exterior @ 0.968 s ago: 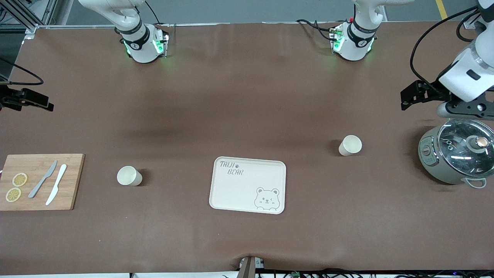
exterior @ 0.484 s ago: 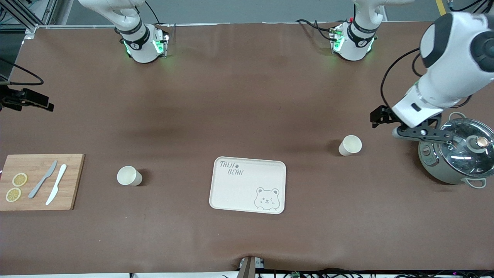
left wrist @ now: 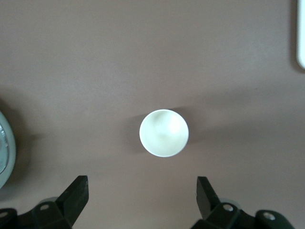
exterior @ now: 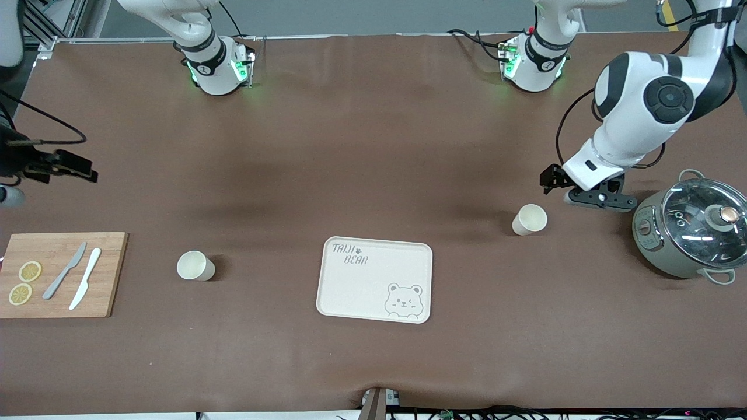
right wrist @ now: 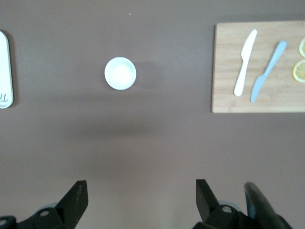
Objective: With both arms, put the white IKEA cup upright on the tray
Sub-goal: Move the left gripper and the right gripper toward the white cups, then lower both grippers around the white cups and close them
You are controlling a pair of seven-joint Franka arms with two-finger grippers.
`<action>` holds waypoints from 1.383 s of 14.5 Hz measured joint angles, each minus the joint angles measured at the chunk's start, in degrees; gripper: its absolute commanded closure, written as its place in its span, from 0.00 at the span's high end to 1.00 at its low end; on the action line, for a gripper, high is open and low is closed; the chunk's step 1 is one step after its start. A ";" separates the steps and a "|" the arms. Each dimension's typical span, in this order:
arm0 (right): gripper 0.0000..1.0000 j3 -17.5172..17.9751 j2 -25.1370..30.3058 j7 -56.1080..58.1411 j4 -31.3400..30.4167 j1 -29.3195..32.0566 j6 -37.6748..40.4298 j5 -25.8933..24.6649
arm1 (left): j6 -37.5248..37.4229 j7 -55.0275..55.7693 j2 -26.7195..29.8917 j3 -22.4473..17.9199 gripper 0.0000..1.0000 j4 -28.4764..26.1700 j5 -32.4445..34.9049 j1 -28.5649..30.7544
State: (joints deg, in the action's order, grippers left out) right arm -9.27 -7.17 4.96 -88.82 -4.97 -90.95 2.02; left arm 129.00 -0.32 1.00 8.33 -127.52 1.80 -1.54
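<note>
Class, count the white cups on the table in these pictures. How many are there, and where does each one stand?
2. One white cup stands toward the left arm's end of the table, between the tray and the pot. The other white cup stands between the tray and the cutting board. None seems hidden.

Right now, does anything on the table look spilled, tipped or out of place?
Nothing stands out. Both white cups stand upright on the table beside the tray, and the pot has its lid on.
</note>
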 measured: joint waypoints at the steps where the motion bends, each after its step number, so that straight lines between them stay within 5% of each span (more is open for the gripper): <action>1: 1.00 0.05 -1.13 -0.05 -0.16 -0.59 -1.84 0.00 | 3.28 -0.81 0.03 -0.02 1.00 -2.47 0.00 0.75; 6: 1.00 0.23 -8.01 -0.26 -0.44 -3.04 -10.37 0.30 | 13.78 -2.24 -1.91 -0.05 1.00 -9.08 0.00 2.77; 20: 1.00 0.11 -22.88 4.86 -1.47 -3.07 -25.63 3.53 | 30.62 -4.29 -15.14 0.03 1.00 -8.45 0.00 2.81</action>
State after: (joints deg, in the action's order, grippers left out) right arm -9.16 -30.04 9.81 -90.29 -8.03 -116.59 5.55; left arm 159.62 -4.61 -14.15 8.36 -135.97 1.80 1.27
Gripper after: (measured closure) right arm 0.000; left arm 0.000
